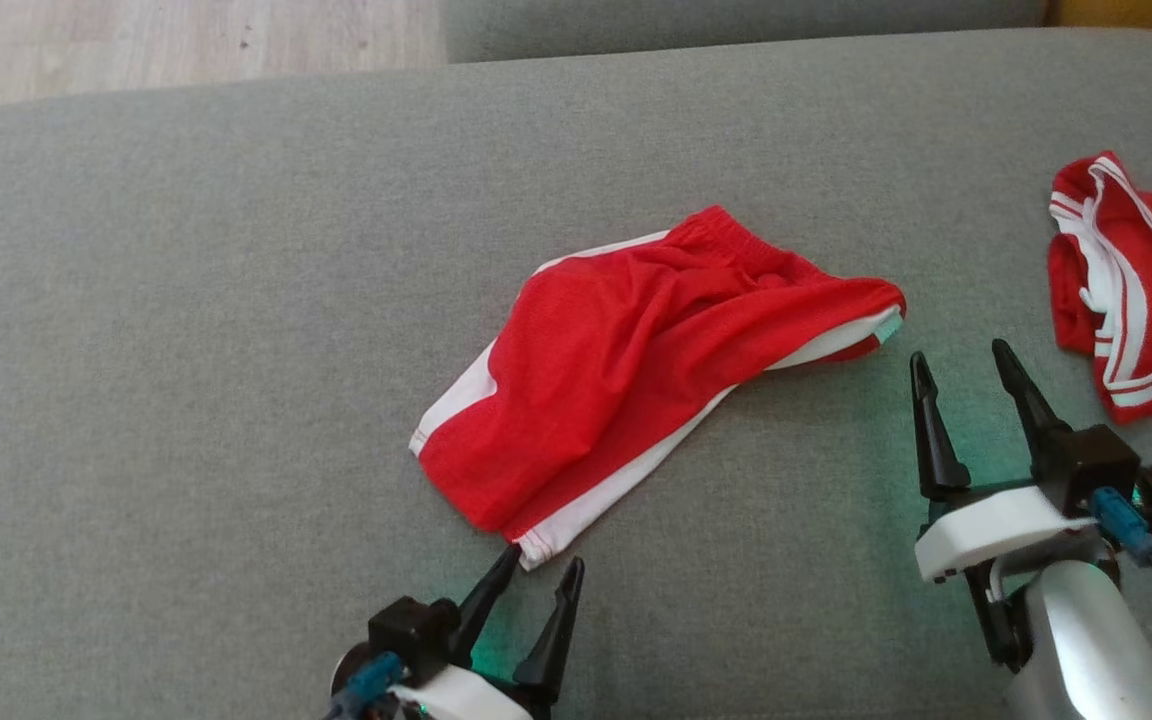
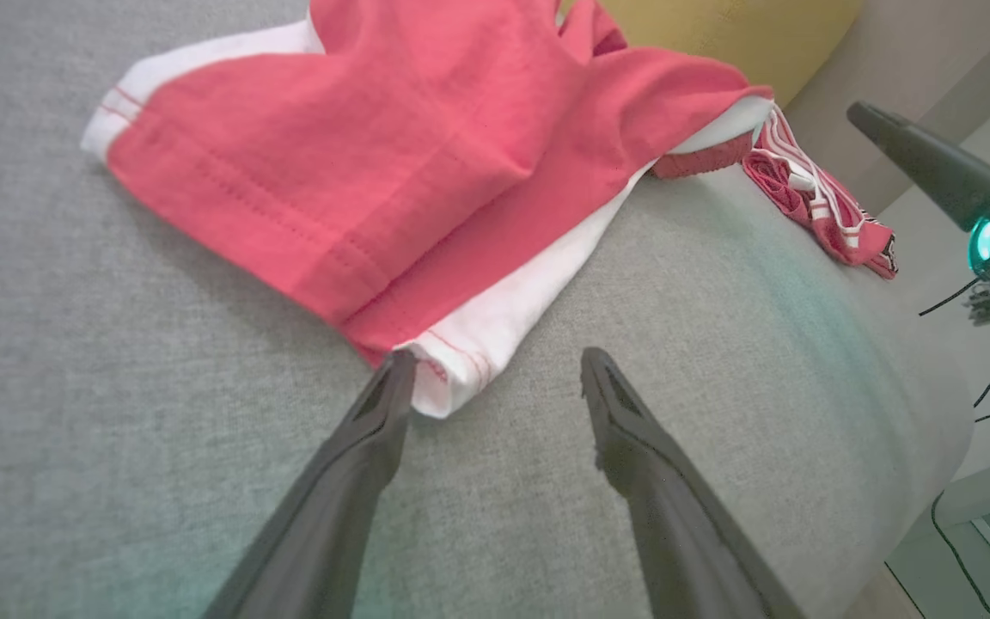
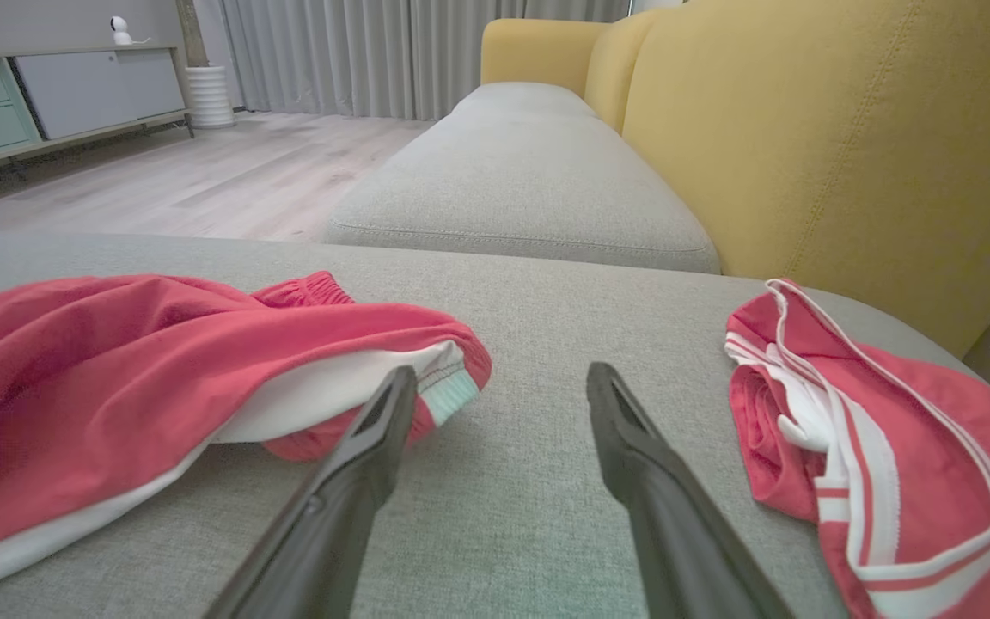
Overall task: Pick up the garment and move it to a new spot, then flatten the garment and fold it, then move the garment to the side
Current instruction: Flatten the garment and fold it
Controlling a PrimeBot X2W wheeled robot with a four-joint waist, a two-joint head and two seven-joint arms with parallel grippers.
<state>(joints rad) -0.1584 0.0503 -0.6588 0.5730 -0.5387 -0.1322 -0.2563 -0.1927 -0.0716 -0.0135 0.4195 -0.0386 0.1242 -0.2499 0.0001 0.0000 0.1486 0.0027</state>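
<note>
**A:** Head view first. Any writing?

**B:** None I can read. The garment [image 1: 626,370], red shorts with white side panels, lies rumpled mid-cushion [image 1: 186,300]. The left gripper [image 1: 545,555] sits below it, fingers spread, one tip at the white hem corner. The right gripper [image 1: 960,351] is also spread and points up the view, between the shorts and a second red garment [image 1: 1146,300].

**A:** Left wrist view?

**B:** The spread fingers frame that hem corner. I can't tell whether the left tip touches the cloth. Nothing is pinched.

**A:** Right wrist view?

**B:** The fingers are parted over bare cushion, the left one in front of the waistband end. There is a pale mint tag [image 3: 450,391] there, too small to read. The yellow backrest [image 3: 847,155] stands behind.
</note>
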